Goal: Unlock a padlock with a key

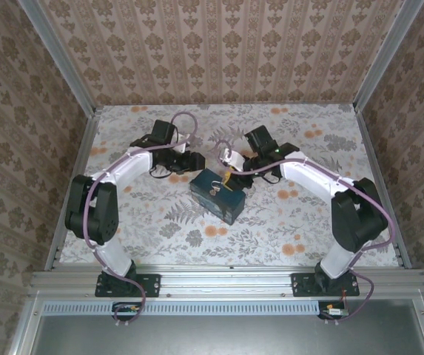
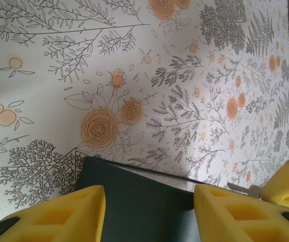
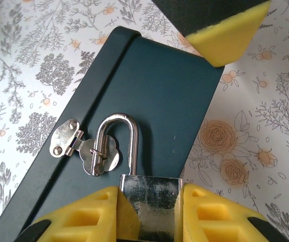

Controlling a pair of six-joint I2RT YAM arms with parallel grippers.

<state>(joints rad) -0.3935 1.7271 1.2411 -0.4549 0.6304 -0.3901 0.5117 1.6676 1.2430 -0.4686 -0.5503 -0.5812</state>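
Left gripper [image 2: 148, 204] first: its yellow pads sit either side of the dark blue box [image 2: 134, 191] end. It looks part open over the box to me, not gripping it. Moving right, the padlock [image 3: 149, 194] is on the box's hasp [image 3: 86, 148]. One shackle [image 3: 132, 136] leg runs into the body. The other drops through the staple, left of the body, so it's plainly unlatched. Right gripper [image 3: 150, 206] is clamped on the padlock body, a pad pressed to each flank.

Progress-wise: box not gripped, lock gripped, lock not off the hasp. The keyhole end is buried between the pads, so whether a key is in there I can't say. My guess is taking the lock off the hasp is left to do.

Views: left wrist cam gives the box edge plus a metal sliver [image 2: 245, 189] far right that I can't identify. Overhead shows both arms meeting over the box in the middle of the table [image 1: 308, 214], lock a mere speck. Right wrist cam gives the shackle and hasp detail overhead can't resolve.
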